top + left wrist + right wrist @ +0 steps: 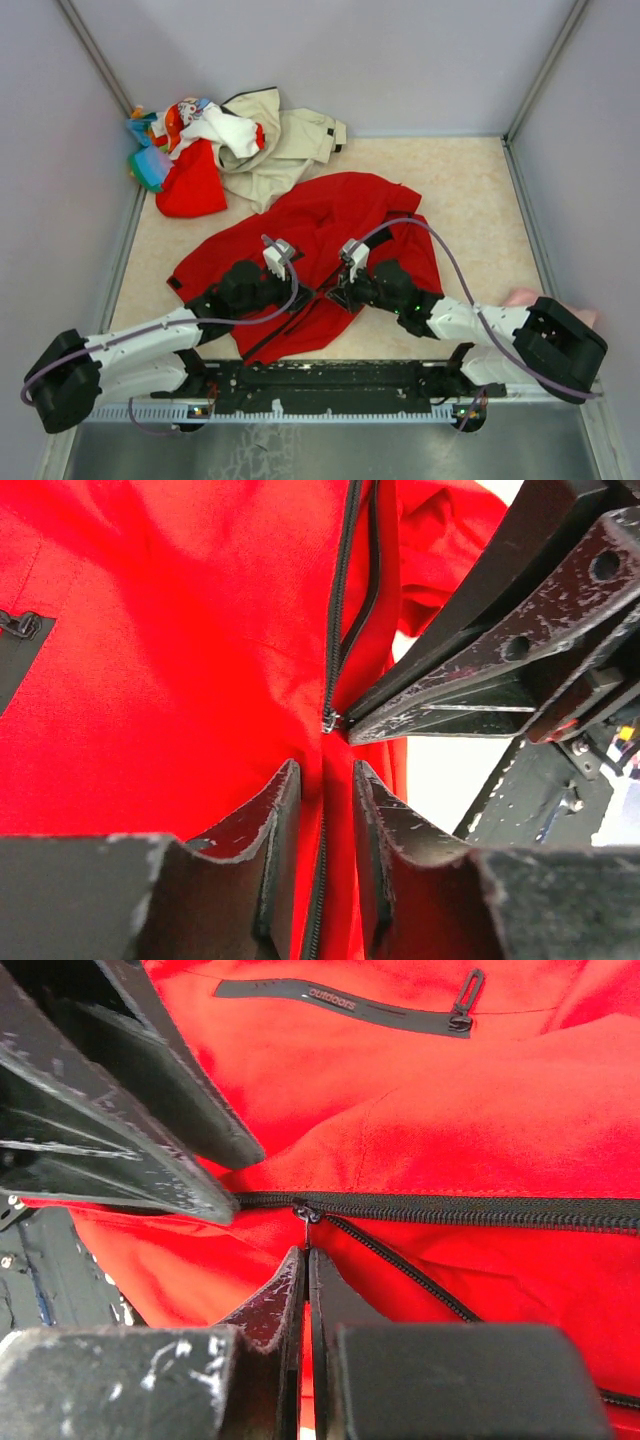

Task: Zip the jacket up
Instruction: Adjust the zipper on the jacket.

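Jacket, top view: red jacket (pixel 330 215) lies spread front up on the table (pixel 470 200), directly under both grippers. Its black front zipper (pixel 375 232) runs on a slant between them.
Grippers, top view: left gripper (pixel 300 293) and right gripper (pixel 335 293) sit low over the cloth, tips pointed at each other and nearly meeting at the zipper line.
Surroundings, top view: beige jacket (pixel 280 140) and mixed clothes (pixel 190 150) are heaped in the far corner, well beyond both tools.
Left gripper, left wrist view: left gripper (pixel 325 775) is released. Its fingers (pixel 275 800) stand a little apart, and the joined stretch of zipper runs through the gap over the red cloth (pixel 180 660).
Slider, left wrist view: slider (pixel 330 720) sits just ahead of the left fingertips. The right gripper (pixel 352 730) reaches in across them, its tips touching the slider. Past the slider the tooth rows (pixel 345 600) split apart.
Pocket zip, left wrist view: pocket zip (pixel 15 630) lies well off to the outer side of one left finger.
Right gripper, right wrist view: right gripper (pixel 306 1255) is clenched, fingers pressed flat together on the small pull tab (pixel 305 1235) below the slider (pixel 303 1211), which is just ahead of its tips.
Left gripper, right wrist view: left gripper (pixel 240 1185) faces in from one side, its tips just beside the slider on the joined zipper.
Tooth rows, right wrist view: on the slider's other side, one row (pixel 450 1210) runs straight on and the other (pixel 400 1270) slants away toward the right gripper's body.
Pocket, right wrist view: a lettered pocket zip (pixel 340 1002) lies far ahead of the tips.
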Robot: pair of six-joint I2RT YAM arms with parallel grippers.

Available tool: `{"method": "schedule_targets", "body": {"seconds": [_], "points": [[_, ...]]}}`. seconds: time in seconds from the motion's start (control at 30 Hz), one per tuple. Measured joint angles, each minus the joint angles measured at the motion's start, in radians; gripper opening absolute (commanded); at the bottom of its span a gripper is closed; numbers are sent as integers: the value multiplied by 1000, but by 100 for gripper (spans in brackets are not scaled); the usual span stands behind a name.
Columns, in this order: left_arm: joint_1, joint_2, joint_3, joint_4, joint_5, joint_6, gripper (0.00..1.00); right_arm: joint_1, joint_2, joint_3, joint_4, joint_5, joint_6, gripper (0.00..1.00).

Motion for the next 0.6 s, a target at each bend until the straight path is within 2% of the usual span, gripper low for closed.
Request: {"method": "schedule_targets", "body": {"seconds": [0.13,0.33,0.37,0.5,0.6], "points": [[0,-66,-5,-37,0,-6,46,5,-25,25,-58,35,-29,0],[0,-90,-21,-105,1,-18,48,6,-28,57,-93,52,-55,0],[0,-89,-27,-114,0,-18,45,6,-28,57,-98,52,-58,0],[0,-55,-39,-116,-1,-17,13,6,-28,58,-122,52,-63,0],[-1,-8,-36,-105,5,-16,4,6,-28,68,-147,50,-63,0]]}}
